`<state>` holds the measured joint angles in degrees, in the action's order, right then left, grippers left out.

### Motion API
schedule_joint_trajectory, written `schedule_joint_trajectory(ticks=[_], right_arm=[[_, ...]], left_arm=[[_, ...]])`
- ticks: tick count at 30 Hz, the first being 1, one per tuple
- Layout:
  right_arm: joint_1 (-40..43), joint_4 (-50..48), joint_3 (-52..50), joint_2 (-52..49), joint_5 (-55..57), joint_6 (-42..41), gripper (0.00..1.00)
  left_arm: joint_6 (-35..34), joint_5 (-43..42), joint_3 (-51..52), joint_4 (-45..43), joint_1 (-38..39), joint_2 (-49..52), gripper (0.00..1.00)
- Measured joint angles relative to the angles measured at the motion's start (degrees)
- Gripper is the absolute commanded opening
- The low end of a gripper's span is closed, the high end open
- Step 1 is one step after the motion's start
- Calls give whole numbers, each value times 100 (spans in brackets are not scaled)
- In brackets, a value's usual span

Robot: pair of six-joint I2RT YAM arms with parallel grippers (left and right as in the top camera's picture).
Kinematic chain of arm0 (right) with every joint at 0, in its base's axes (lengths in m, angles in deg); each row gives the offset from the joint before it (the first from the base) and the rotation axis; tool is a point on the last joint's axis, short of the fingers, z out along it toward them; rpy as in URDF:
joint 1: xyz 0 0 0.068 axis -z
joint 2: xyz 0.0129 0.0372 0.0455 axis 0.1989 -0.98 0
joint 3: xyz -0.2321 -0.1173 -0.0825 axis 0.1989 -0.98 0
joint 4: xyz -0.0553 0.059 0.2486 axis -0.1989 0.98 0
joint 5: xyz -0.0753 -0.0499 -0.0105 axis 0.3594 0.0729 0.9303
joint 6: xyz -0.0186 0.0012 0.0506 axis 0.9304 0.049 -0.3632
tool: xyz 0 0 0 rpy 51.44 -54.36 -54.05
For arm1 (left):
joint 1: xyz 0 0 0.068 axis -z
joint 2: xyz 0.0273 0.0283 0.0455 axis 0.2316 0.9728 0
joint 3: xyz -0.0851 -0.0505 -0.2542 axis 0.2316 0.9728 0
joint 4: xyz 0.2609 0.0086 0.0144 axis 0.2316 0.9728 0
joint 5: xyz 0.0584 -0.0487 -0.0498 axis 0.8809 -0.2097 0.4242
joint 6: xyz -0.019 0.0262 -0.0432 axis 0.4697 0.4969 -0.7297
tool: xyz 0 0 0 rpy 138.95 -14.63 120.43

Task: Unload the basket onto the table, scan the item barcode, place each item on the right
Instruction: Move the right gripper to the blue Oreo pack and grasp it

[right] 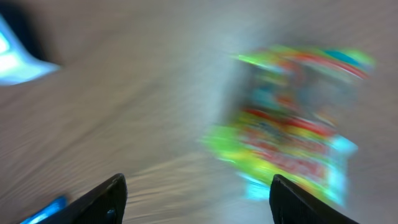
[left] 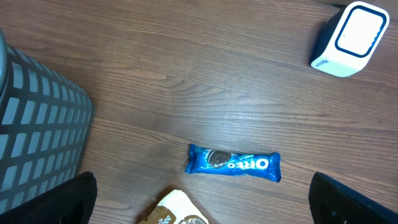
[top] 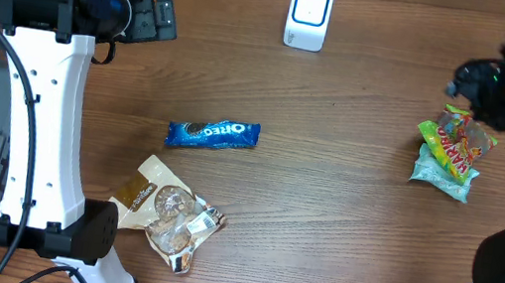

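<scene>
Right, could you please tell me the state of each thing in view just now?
Oreo pack: lying flat on the table, untouched.
candy bag: lying on the table, not gripped.
cookie bag: crumpled, lying on the table.
scanner: standing upright.
left pincer: open, empty.
right pincer: open, empty, close to the candy bag.

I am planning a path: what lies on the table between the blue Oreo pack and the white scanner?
Nothing; only bare table lies between the Oreo pack and the white scanner. The overhead and left wrist views both show this.
</scene>
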<state>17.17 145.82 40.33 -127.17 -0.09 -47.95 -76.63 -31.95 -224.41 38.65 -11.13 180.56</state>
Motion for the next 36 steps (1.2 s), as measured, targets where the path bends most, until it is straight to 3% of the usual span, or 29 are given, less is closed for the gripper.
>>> schedule_joint_trajectory(ticks=[13, 15, 24, 32, 36], right_arm=[[-2684, -1718, -291, -448, -914, -17, 71], [-2929, -1856, -398, -691, -925, -92, 65], [-3604, -2103, -546, -1478, -962, -380, 61], [-3917, -2184, -546, -1696, -944, -892, 46], [-3982, -2151, -546, -1882, -933, -1193, 44]], left_arm=[[0, 2, 0, 0, 0, 0, 100], [0, 2, 0, 2, 0, 0, 100], [0, 2, 0, 2, 0, 0, 100], [0, 2, 0, 0, 0, 0, 100], [0, 2, 0, 0, 0, 0, 100]])
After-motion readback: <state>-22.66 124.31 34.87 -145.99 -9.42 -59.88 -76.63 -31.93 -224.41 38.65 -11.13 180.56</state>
